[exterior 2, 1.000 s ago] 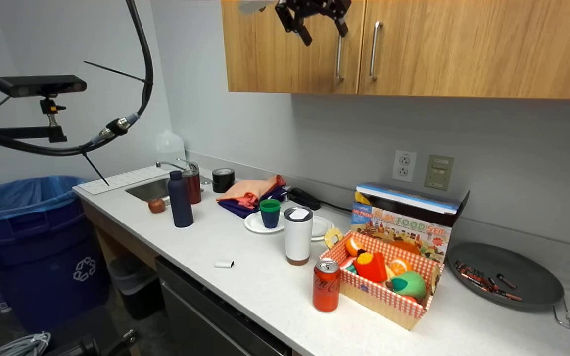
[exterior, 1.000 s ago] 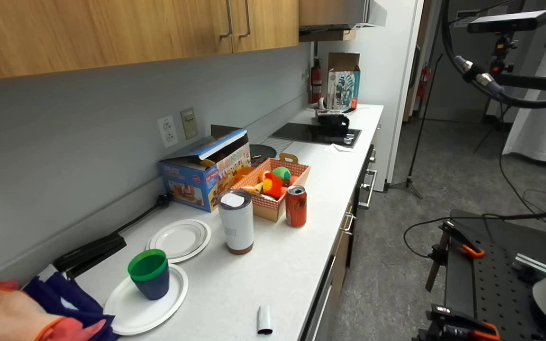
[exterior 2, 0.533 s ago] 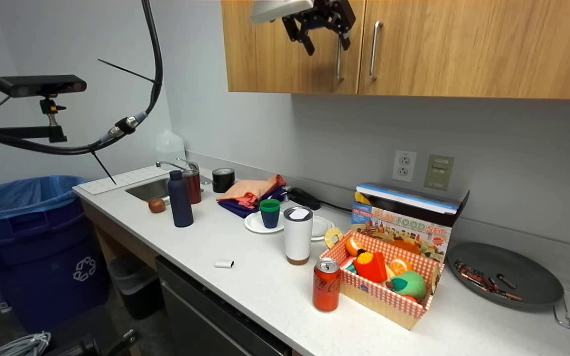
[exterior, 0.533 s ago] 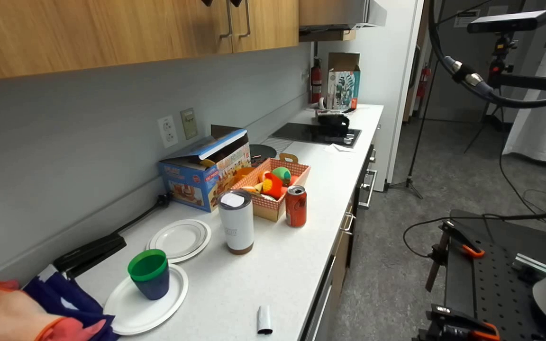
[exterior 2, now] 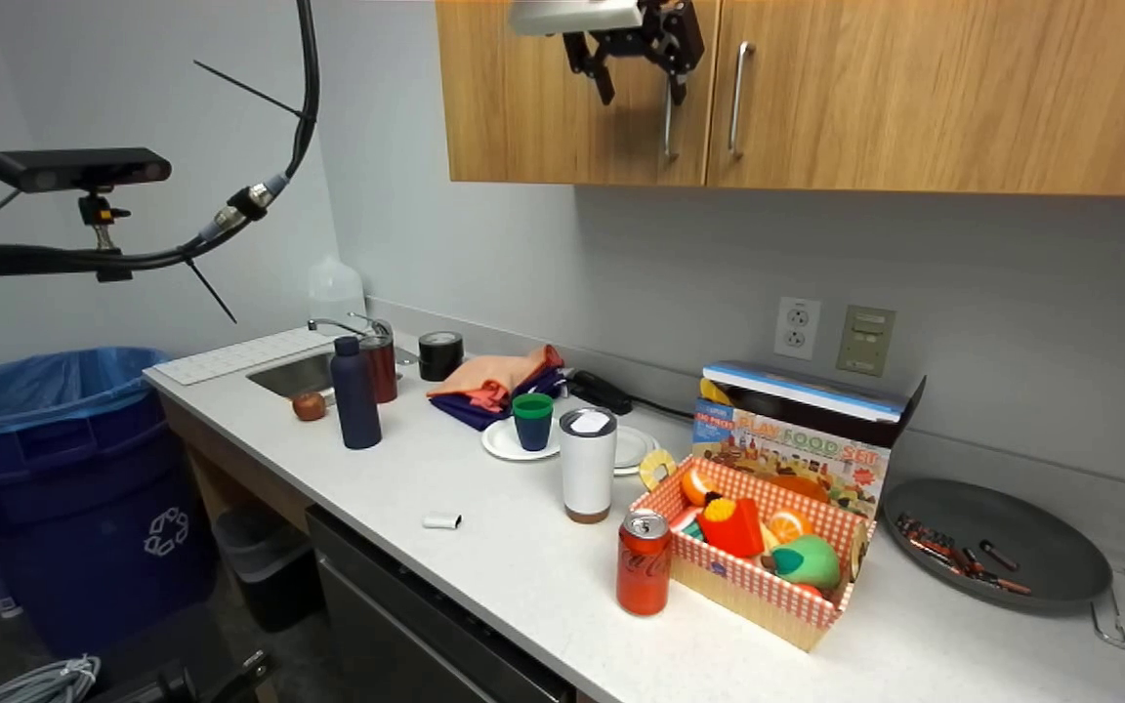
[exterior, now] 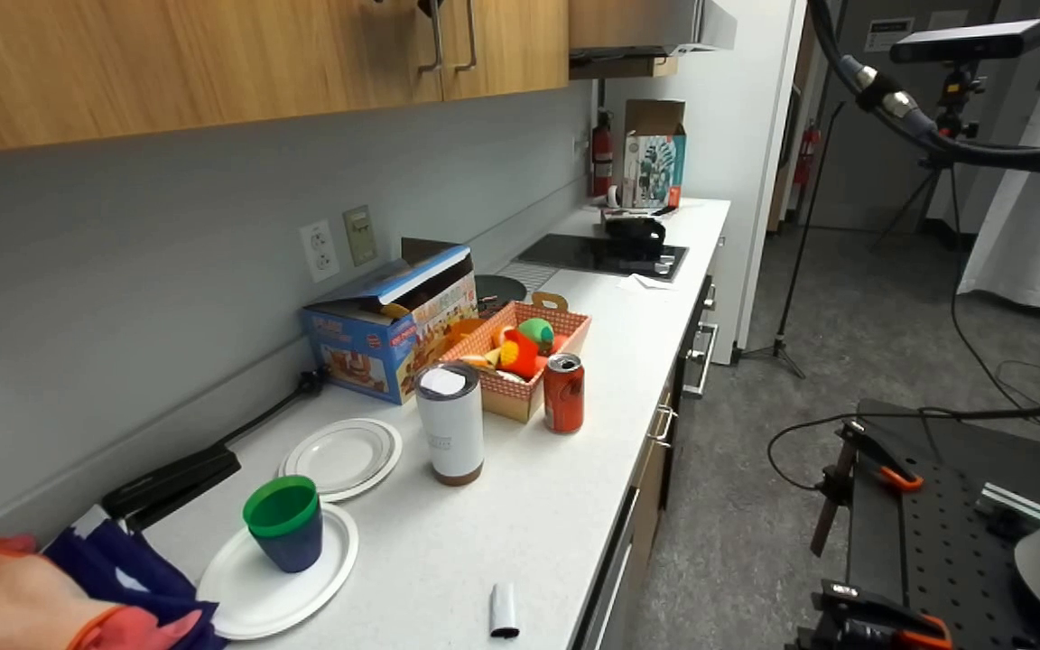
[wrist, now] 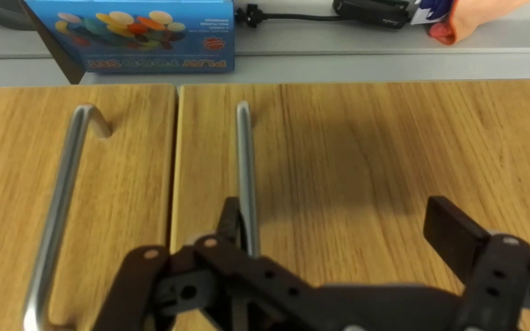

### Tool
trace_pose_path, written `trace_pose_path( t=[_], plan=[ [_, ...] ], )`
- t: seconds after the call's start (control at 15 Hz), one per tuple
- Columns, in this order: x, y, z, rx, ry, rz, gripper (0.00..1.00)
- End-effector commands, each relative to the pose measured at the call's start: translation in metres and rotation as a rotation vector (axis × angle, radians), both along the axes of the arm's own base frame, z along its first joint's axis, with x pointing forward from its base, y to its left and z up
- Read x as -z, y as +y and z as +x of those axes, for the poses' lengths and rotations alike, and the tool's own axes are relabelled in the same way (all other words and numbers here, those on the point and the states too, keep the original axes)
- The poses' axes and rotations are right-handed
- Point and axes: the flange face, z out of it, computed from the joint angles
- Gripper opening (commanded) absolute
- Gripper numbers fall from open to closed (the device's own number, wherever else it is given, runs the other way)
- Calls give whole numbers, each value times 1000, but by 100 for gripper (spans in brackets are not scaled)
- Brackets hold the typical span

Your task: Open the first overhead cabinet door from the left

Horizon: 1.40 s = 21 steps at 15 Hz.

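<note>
- The leftmost overhead cabinet door point(exterior 2: 543, 142) stands closed, high above the counter point(exterior 2: 523, 566), its inner side edge meeting the neighbouring door point(exterior 2: 953, 107) at a narrow seam point(wrist: 172, 165).
- Its metal handle point(wrist: 246, 161) runs upright just beside that seam and ends a little above the door's lower edge.
- The gripper point(exterior 2: 642, 98) hangs before the door with its fingers point(wrist: 451, 239) spread wide; in the wrist view one finger overlaps the metal handle and the other lies over the door's face, well apart from it. Whether anything touches the handle, I cannot tell.
- Across the seam, a neighbouring handle point(wrist: 60, 197) stands outside the gap between the fingers.
- Below the door's lower edge, a broad band of wall point(exterior 2: 660, 264) runs down toward the counter.
- A play food box point(exterior 2: 787, 430) sits near the wall; in the wrist view it shows just past the lower edge.
- In front of it is a checkered basket point(exterior 2: 748, 596), with a red can point(exterior 2: 644, 571) just beside, toward the counter's front edge.
- A white tumbler point(exterior 2: 586, 478) stands upright near the can, and stacked cups point(exterior 2: 532, 425) stand on a plate point(exterior 2: 499, 444) farther along.
- In an exterior view, a black cable point(exterior 2: 309, 59) shows well to the side of the door's outer edge.
</note>
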Motion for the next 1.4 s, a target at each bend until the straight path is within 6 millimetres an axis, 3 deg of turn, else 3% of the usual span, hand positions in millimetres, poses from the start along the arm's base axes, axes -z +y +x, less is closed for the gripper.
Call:
trace_pose_path(
  t=[0.0,0.6,1.07,1.33],
  plan=[
    [-13,3,6,-128,79,119,100],
    [-15,-35,-6,-306,230,305,100],
    [-14,-37,-44,-331,376,341,100],
    [-17,-36,-71,-262,418,289,100]
  ],
)
